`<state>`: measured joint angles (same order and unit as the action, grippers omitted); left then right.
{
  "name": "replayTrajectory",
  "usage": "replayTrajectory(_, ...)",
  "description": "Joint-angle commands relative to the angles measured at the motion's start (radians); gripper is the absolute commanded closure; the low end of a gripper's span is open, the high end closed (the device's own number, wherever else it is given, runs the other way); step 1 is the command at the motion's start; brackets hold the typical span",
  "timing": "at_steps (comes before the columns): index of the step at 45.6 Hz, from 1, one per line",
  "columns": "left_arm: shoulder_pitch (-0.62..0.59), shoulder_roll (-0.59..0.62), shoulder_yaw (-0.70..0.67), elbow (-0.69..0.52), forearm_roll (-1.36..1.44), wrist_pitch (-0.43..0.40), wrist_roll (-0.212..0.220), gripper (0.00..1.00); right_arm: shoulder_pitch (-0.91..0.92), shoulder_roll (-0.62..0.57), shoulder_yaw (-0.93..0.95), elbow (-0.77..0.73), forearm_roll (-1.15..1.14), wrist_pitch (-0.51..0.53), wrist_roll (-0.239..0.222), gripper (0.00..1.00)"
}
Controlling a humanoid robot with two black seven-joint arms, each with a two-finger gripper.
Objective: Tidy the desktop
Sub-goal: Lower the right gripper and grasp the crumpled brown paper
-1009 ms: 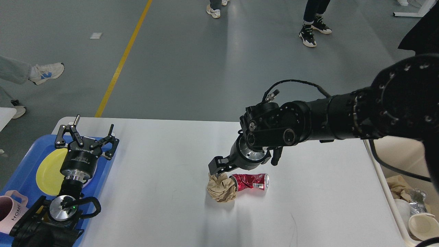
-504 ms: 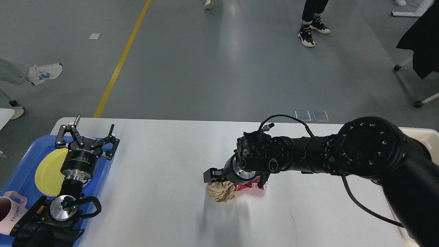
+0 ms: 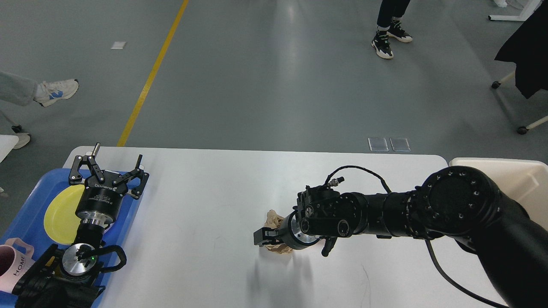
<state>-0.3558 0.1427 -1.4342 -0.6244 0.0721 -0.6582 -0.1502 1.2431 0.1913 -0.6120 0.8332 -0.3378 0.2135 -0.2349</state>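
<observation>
The desktop (image 3: pixel 205 201) fills the lower half of the head view, a white slab with rounded far corners. A blue tray (image 3: pixel 25 214) overlaps its left edge, holding a yellow plate (image 3: pixel 60 211) and a pink mug (image 3: pixel 13 267); a cream bin (image 3: pixel 513 175) stands just beside its right edge.

The right arm reaches in low from the right, and the right gripper (image 3: pixel 269 237) sits down on a crumpled ball of brown paper (image 3: pixel 274 220) near the middle of the desktop. Its fingers are dark and mostly hidden, but they stand wide open and have not closed on the paper. The left gripper (image 3: pixel 109 169) hovers over the tray with its 2 fingers spread wide and nothing between them.

The step in hand looks like picking up this litter. Next it likely calls for a firm pinch, a straight lift, then a carry rightward to the bin.

Bare tabletop surrounds the paper and the red can against its right side, well apart from all edges.
</observation>
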Motion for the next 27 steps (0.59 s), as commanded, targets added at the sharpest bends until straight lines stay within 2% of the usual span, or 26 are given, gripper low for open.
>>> replayTrajectory(1,0.0,0.001,0.0,0.0,0.0,0.0,0.0,0.04,-0.014,-0.001,0.008,-0.006,-0.015,-0.016,0.0,0.02)
replayTrajectory(27,0.0,0.001,0.0,0.0,0.0,0.0,0.0,0.04,-0.051,-0.001,0.035,-0.095,-0.015,-0.022,-0.003,0.05)
